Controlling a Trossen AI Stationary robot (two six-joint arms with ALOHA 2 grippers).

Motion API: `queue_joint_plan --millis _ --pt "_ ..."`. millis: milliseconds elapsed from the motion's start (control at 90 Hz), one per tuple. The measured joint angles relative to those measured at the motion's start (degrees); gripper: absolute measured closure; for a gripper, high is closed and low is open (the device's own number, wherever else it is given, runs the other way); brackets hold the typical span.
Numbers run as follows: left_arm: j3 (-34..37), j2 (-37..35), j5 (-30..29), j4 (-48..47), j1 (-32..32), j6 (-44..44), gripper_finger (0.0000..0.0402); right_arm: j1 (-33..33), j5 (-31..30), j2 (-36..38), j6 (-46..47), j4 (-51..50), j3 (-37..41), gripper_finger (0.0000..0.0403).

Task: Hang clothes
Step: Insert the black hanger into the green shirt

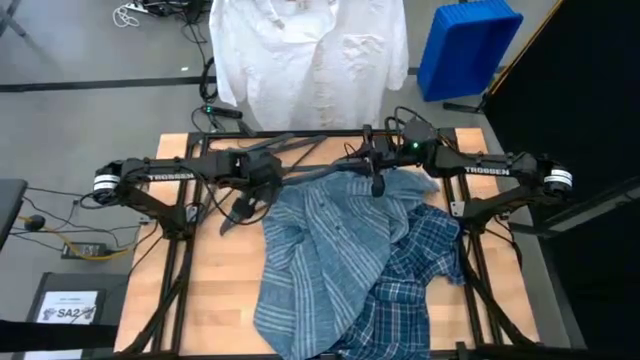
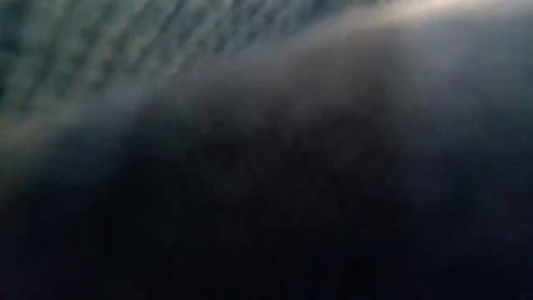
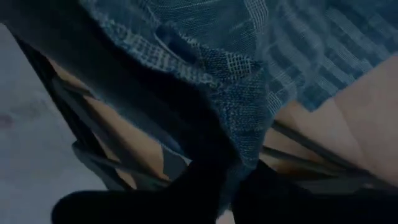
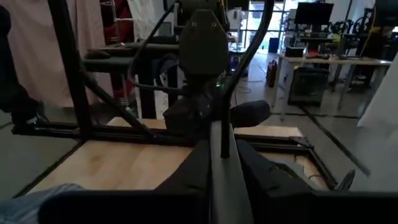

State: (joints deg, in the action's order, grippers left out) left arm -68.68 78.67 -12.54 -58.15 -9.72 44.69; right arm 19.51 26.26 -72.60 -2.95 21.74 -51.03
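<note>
The white shirt (image 1: 310, 50) hangs beyond the table's (image 1: 200, 290) far edge, long axis running away from it. The striped blue-grey shirt (image 1: 320, 260) lies crumpled lengthwise from the table's middle to its near edge, overlapping the plaid shirt (image 1: 420, 270). The left gripper (image 3: 227, 180) pinches the striped shirt's edge. The right gripper (image 4: 221, 155) clamps a dark hanger (image 4: 217, 134).

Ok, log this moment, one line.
left tool: grips striped shirt | right tool: grips hanger | white shirt: hung | plaid shirt: on table
</note>
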Motion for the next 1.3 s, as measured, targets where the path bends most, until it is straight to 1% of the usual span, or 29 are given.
queue_joint_plan --millis 111,200,367,489,533,622,667,833,900,967,1100,1222,1300 --pt "-5.0 0.0 0.5 -5.7 0.0 -2.4 0.0401 0.0 0.0 0.1 -2.1 -3.3 -3.4 0.039" --pt "-8.8 0.0 1.2 -9.2 0.0 -2.5 0.0401 0.0 0.1 0.0 -3.3 -5.8 -6.3 0.039" --pt "-16.0 0.0 1.4 -15.6 0.0 0.5 0.0401 0.0 0.4 -0.7 -5.3 -10.1 -12.2 0.039" --pt "-19.8 0.0 1.5 -18.9 0.0 2.7 0.0401 0.0 0.7 -1.4 -6.0 -11.5 -16.0 0.039" --pt "-20.9 0.0 3.0 -20.1 0.0 3.3 0.0401 -0.1 1.0 -2.0 -6.7 -12.1 -17.5 0.039" --pt "-22.9 0.0 10.2 -22.4 -0.4 3.6 0.0401 -0.2 3.7 -2.6 -7.1 -13.2 -20.4 0.039" --pt "-24.0 0.0 12.2 -23.2 -0.7 3.8 0.0401 0.1 4.5 -3.4 -7.4 -14.0 -22.1 0.039" --pt "-27.1 0.0 12.5 -24.9 -0.9 3.6 0.0401 0.2 5.5 -6.4 -7.3 -18.4 -29.0 0.039" --pt "-27.7 0.1 12.9 -27.0 -0.7 2.4 0.0401 0.1 6.3 -7.8 -7.6 -20.6 -31.4 0.039" --pt "-27.7 0.2 13.3 -28.3 -0.7 -0.9 0.0401 0.0 6.8 -9.3 -8.5 -22.8 -32.9 0.039" --pt "-27.7 0.5 13.1 -28.6 -1.0 -9.3 0.0401 0.1 6.5 -10.3 -9.6 -25.7 -33.2 0.039" --pt "-27.6 0.3 12.8 -29.5 -1.9 -15.1 0.0402 0.1 6.0 -10.5 -11.4 -27.7 -33.2 0.039" --pt "-27.2 0.4 10.7 -28.3 -2.8 -18.6 0.0402 0.6 5.0 -10.1 -11.8 -30.1 -33.2 0.039"
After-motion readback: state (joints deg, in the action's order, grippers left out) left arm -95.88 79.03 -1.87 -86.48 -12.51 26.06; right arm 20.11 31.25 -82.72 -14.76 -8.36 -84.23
